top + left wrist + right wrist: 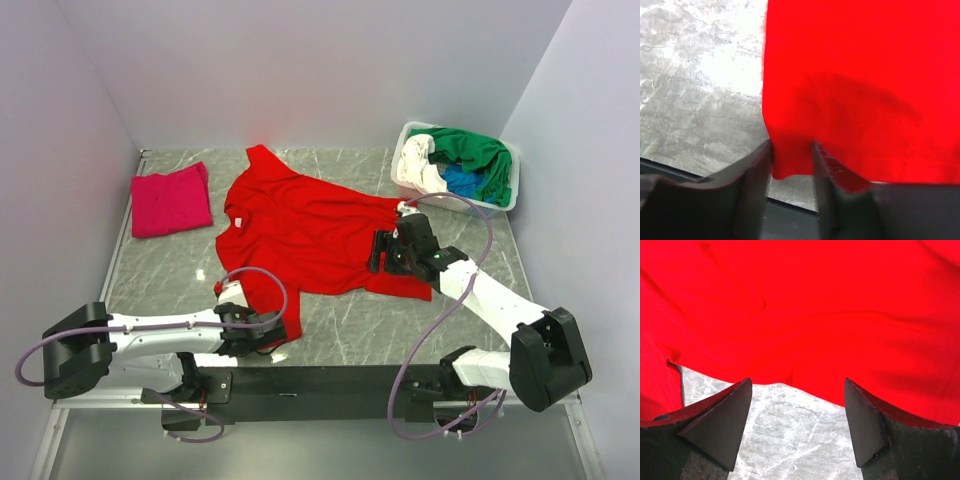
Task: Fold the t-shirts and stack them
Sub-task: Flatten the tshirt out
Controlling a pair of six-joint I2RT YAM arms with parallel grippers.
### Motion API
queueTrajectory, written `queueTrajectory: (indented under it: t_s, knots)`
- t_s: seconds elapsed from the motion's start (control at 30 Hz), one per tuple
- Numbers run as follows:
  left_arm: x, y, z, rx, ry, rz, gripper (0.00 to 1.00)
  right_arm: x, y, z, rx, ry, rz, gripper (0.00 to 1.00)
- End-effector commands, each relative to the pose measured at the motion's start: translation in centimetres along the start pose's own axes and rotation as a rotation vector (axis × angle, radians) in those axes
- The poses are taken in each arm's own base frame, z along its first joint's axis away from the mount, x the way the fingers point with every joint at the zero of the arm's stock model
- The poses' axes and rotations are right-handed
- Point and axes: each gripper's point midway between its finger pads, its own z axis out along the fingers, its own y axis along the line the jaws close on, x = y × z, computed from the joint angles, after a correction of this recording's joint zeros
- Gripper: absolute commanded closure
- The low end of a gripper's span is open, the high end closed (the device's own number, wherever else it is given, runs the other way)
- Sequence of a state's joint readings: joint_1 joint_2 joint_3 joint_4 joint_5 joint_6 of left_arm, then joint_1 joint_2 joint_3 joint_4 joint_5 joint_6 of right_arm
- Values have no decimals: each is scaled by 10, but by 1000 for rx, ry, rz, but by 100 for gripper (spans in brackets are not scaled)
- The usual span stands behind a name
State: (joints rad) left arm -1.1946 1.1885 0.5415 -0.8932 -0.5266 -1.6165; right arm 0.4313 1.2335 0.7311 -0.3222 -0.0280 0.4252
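A bright red t-shirt (300,225) lies spread on the marble table, partly rumpled. A folded magenta-pink t-shirt (170,200) lies at the far left. Green (480,150), white (418,165) and blue (462,182) shirts are heaped in the basket. My left gripper (262,335) is low at the red shirt's near corner. In the left wrist view, the left gripper (792,147) is closing on a fold of the red cloth (865,75). My right gripper (385,255) sits at the shirt's right hem. In the right wrist view, the right gripper (797,390) is open and empty, with the red hem (805,315) just past its tips.
A white plastic basket (480,203) stands at the back right corner. Walls close in the table at the left, back and right. Bare marble (340,330) shows between the shirt and the black base rail at the near edge.
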Motion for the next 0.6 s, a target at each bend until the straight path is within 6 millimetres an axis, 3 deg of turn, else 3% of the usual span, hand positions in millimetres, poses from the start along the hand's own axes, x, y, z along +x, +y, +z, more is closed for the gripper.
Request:
queueTrajectory:
  t_s: [0.0,0.17,0.2,0.43,0.57]
  knots:
    - [26,0,2,4,117,13,60,-12,2,-6,-20,-56,-4,20]
    - [26,4,2,5,119,9,85,-11,1,-6,-12,-51,-4,20]
    - [26,5,2,4,117,10,98,-11,0,-5,-6,-52,-1,20]
    - [5,-9,-19,85,78,-41,99,-3,-21,1,100,-28,33,20]
    - [-9,-15,-38,185,64,-101,99,3,-60,10,213,-7,137,19]
